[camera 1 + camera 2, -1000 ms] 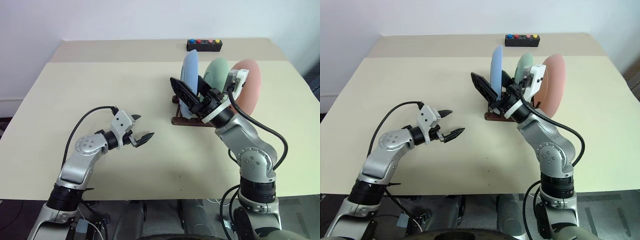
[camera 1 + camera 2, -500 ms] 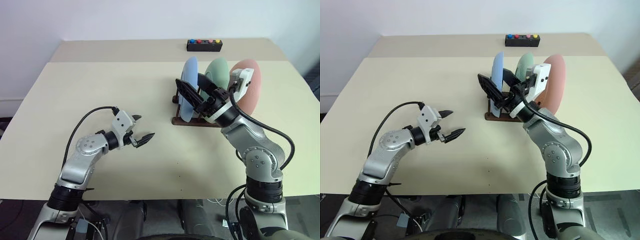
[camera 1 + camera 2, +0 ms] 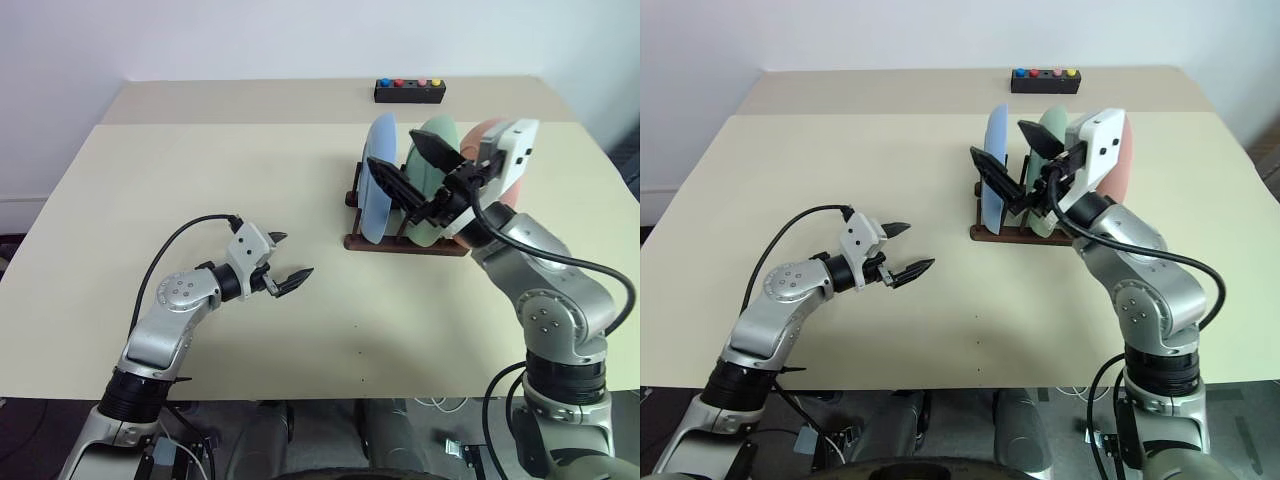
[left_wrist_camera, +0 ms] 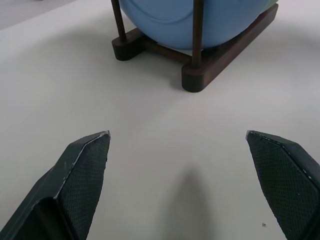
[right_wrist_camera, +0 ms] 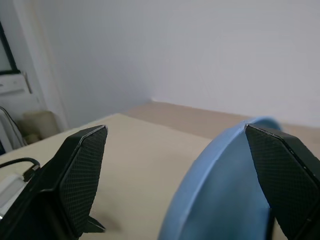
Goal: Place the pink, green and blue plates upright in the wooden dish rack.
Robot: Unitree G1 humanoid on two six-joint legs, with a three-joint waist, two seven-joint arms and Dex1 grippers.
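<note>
Left eye view: blue plate (image 3: 379, 178), green plate (image 3: 436, 150) and pink plate (image 3: 495, 150) stand upright in the wooden dish rack (image 3: 405, 241); nothing seems left, both grippers (image 3: 283, 262) (image 3: 412, 175) wide, empty.

Round light-blue plate (image 3: 379, 178): matt, smooth, no shine; looks like plastic or glazeless ceramic, can't tell which. Round mint-green plate (image 3: 437, 150) & round salmon-pink plate (image 3: 1121, 160): same flat matt finish. Dark brown wooden dish rack (image 4: 226, 47): smooth, rounded rails w/ slight satin sheen, thin turned pegs. Beige table top (image 3: 200, 180): matt, even, laminate-like, a few tiny dark specks. Black fingers (image 4: 82, 170) of left gripper (image 3: 288, 261): fine cross-hatched grip texture on pads, dull hard plastic edges. Right gripper (image 3: 414, 168) fingers (image 5: 82, 170): same knurled black pads. Small black box w/ coloured buttons (image 3: 408, 90): plastic look.
</note>
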